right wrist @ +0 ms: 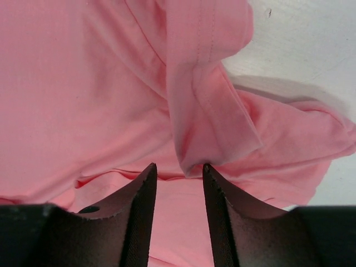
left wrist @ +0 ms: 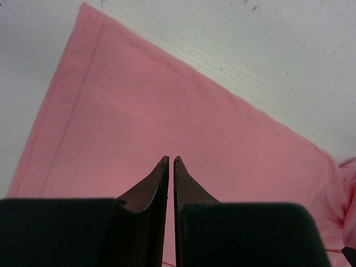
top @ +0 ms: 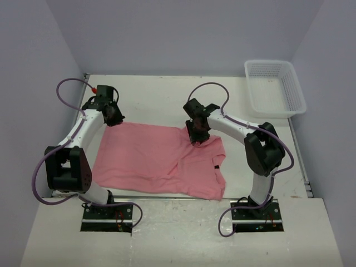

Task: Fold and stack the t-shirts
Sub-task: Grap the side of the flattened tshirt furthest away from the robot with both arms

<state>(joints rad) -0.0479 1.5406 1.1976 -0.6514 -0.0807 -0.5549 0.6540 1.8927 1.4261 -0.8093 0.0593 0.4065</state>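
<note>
A salmon-pink t-shirt lies spread on the white table, its right part bunched and folded over. My left gripper hovers over the shirt's far left corner. In the left wrist view its jaws are shut above flat pink fabric, with nothing visibly pinched. My right gripper is at the shirt's far right edge. In the right wrist view it stands open, and a hanging fold of the t-shirt touches the right fingertip.
A white mesh basket sits at the far right corner of the table. Grey walls close in the table on the left, back and right. Bare tabletop shows beyond the shirt.
</note>
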